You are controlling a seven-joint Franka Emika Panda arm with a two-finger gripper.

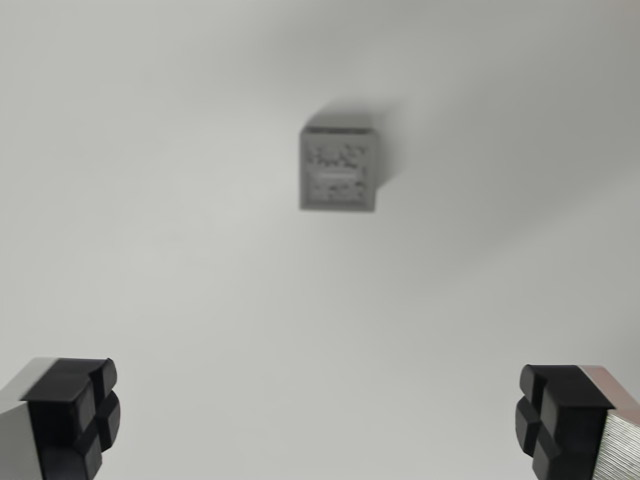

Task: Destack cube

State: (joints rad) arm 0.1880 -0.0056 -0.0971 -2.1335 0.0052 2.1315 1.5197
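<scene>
A grey cube (338, 168) with a faint printed pattern on its top face sits on a plain white surface, above the middle of the wrist view and slightly blurred. Whether another cube lies beneath it cannot be told from this top-down angle. My gripper (318, 420) is open, its two black-padded fingertips (75, 415) far apart at the bottom corners of the picture. Nothing is between them. The cube lies well ahead of the fingers, roughly centred between them.
The white surface (150, 250) fills the whole view around the cube. A soft shadow falls along the cube's top and right sides.
</scene>
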